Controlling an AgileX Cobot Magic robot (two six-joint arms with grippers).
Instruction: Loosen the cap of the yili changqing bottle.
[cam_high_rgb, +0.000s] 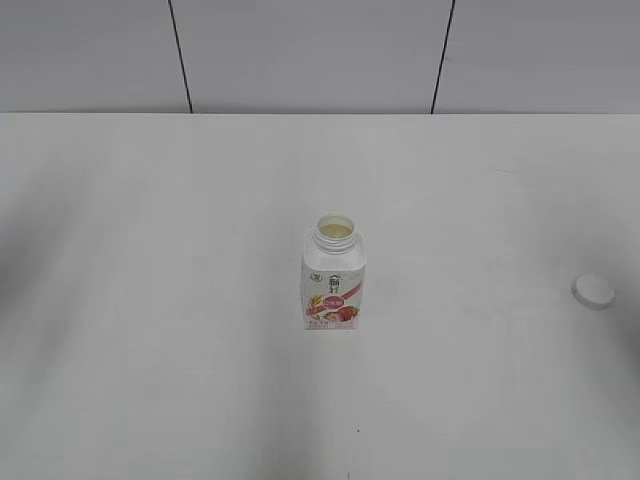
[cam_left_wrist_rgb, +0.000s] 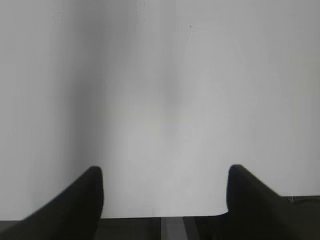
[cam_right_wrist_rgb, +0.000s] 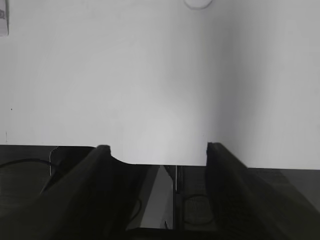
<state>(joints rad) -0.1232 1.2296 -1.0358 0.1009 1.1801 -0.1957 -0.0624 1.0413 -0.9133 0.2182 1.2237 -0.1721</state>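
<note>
Bare tabletop (cam_high_rgb: 150, 400) up front; bottle (cam_high_rgb: 334, 280) stands uncapped, cap (cam_high_rgb: 593, 290) lies well apart, both hands (cam_left_wrist_rgb: 165, 192) (cam_right_wrist_rgb: 157, 150) spread, empty: job looks done.

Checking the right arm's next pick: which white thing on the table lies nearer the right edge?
The small round white plastic cap, lying flat far right; the open-necked white carton-style bottle stands upright mid-table.

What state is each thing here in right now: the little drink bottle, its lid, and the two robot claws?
yili changqing bottle: upright on the table, neck open, no cap on it.
cap: off the bottle, lying on the table far to its right.
left gripper: open, holding nothing.
right gripper: open, holding nothing.
</note>
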